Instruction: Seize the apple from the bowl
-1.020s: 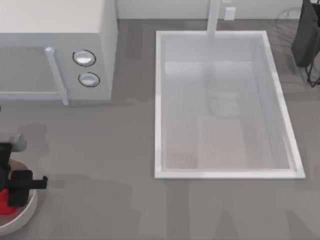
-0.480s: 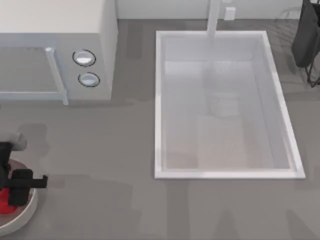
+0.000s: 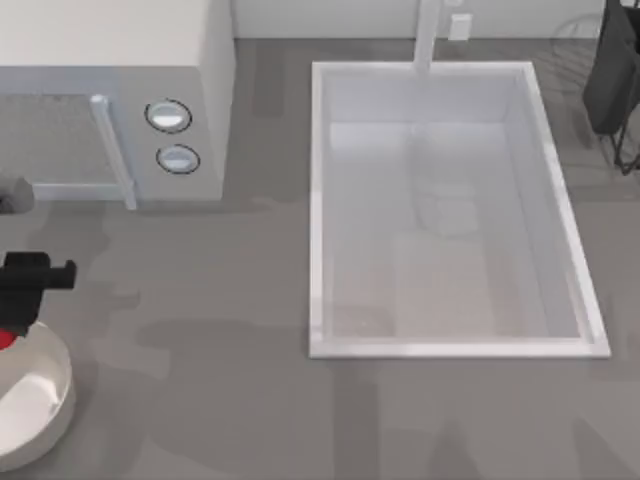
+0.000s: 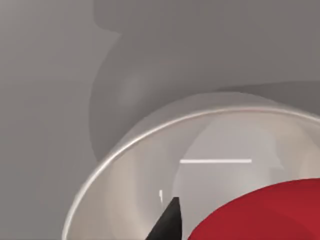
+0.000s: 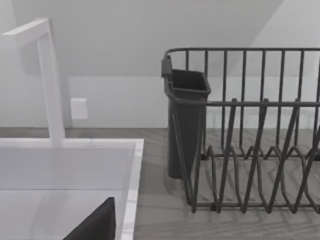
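The small red apple [image 3: 5,341] hangs at the table's far left edge, above the rim of the off-white bowl [image 3: 40,400]. My left gripper [image 3: 12,322] is shut on it, its black body reaching toward the microwave side. In the left wrist view the apple [image 4: 260,215] sits close to the camera beside one black fingertip [image 4: 167,226]. The bowl [image 4: 125,145] lies beneath it with its inside bare. My right arm [image 3: 612,75] stays out of the top view.
A microwave [image 3: 120,100] stands at the back left, just beyond the left gripper. A white sink [image 3: 320,250] with a faucet [image 3: 428,35] takes up the middle and right. A dark dish rack [image 5: 240,130] stands at the back right.
My left gripper has risen out of the bowl with the apple in it and shifted toward the microwave. The bowl's inside now shows bare. The right arm has not moved.
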`<state>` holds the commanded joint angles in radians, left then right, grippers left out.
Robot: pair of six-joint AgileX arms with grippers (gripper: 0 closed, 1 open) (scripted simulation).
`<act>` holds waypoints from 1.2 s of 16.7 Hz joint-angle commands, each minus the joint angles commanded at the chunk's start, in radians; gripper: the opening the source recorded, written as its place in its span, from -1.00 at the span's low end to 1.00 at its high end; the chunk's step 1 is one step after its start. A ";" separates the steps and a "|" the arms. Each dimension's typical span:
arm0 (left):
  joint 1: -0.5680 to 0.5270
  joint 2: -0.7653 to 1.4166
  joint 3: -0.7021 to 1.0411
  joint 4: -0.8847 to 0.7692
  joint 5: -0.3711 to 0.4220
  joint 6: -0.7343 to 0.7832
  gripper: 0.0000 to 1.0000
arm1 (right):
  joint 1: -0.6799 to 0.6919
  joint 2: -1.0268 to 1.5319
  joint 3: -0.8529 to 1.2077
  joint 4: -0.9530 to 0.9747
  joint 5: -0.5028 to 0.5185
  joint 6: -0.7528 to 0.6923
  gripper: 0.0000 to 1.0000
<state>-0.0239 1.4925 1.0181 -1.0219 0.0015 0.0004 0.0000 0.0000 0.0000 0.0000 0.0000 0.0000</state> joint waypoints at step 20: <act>-0.120 -0.003 0.587 -0.601 -0.002 -0.124 -1.00 | 0.000 0.000 0.000 0.000 0.000 0.000 1.00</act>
<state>-0.1443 1.4891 1.6055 -1.6230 -0.0003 -0.1236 0.0000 0.0000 0.0000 0.0000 0.0000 0.0000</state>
